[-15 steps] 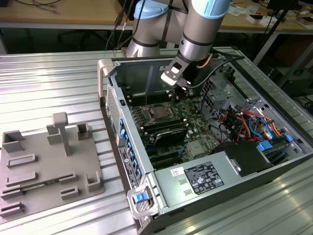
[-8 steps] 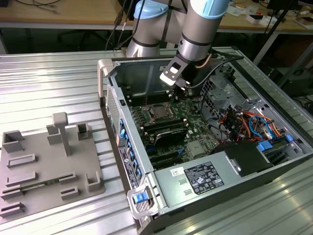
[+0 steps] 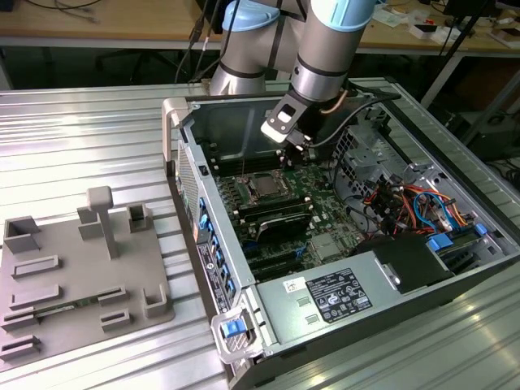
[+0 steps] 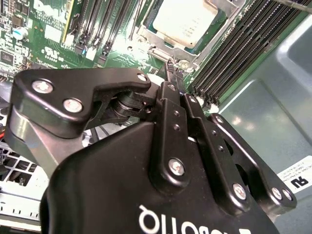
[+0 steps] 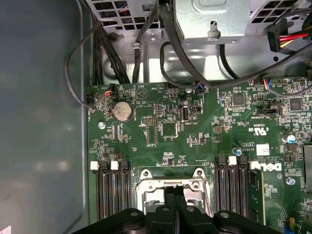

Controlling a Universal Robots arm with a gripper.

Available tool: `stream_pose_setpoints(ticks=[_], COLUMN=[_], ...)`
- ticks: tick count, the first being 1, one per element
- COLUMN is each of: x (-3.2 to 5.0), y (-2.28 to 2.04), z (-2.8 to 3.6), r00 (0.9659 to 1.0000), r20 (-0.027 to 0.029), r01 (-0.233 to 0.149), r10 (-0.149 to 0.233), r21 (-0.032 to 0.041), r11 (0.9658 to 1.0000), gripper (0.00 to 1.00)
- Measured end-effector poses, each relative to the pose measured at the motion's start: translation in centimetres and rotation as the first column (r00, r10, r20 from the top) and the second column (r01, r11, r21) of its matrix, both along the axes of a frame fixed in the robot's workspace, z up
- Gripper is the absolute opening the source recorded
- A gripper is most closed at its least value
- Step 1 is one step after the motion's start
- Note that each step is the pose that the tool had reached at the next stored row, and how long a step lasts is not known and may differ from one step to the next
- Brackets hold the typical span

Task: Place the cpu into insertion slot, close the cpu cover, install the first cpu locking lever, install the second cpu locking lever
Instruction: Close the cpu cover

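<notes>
The gripper (image 4: 172, 68) is clenched. Its two fingers (image 4: 168, 105) are pressed side by side with no gap, and nothing is held between them. In the first wrist view the joined tips reach down over the near edge of the silvery frame I take to be the cpu cover (image 5: 170, 174). Whether they touch the metal or hang just above it, I cannot tell.

Directly ahead of the tips, the cpu (image 4: 185, 22) lies flat in the insertion slot (image 4: 146, 35), with its pale top showing through the frame. Placing looks done, and the cover seems to be lying down around the chip (how firmly it is latched is hidden from here).

I judge the work in hand to be the latching at the socket's edge, with the closed fingers used as a single pushing tip. To do it well, the push should bear only on the frame's metal and come straight down, never sliding onto the chip's top. It should also stay clear of the memory slots (image 4: 234, 48) close beside the gripper on either flank. A slip could scrape the motherboard (image 5: 195, 126), so slow, steady pressure suits this better than speed.
</notes>
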State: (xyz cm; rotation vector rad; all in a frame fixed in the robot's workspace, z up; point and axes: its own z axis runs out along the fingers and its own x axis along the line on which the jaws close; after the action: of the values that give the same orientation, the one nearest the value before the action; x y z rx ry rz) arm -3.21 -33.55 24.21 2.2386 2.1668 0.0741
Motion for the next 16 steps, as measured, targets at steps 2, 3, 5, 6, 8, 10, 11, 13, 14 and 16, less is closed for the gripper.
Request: stream_pose_setpoints(ticks=[2,3,5,6,8,10,11,13,14,16], x=[-0.01,-0.01,-0.04,-0.04,-0.04,-0.05,-0.05,-0.07,-0.08,-0.16], y=[0.0,0.0,0.0,0.0,0.0,0.0,0.0,0.0,0.0,0.0], z=[0.0,0.0,-0.01,-0.01,-0.01,-0.01,-0.01,-0.01,-0.01,-0.01], r00=[1.0,1.0,1.0,1.0,1.0,1.0,1.0,1.0,1.0,1.0], r20=[0.0,0.0,0.0,0.0,0.0,0.0,0.0,0.0,0.0001,0.0], r01=[0.0,0.0,0.0,0.0,0.0,0.0,0.0,0.0,0.0,0.0], r10=[0.0,0.0,0.0,0.0,0.0,0.0,0.0,0.0,0.0,0.0], r21=[0.0,0.0,0.0,0.0,0.0,0.0,0.0,0.0,0.0001,0.0001], r11=[1.0,1.0,1.0,1.0,1.0,1.0,1.0,1.0,1.0,1.0], gripper=[0.11,0.11,0.11,0.11,0.11,0.11,0.11,0.11,0.11,0.11])
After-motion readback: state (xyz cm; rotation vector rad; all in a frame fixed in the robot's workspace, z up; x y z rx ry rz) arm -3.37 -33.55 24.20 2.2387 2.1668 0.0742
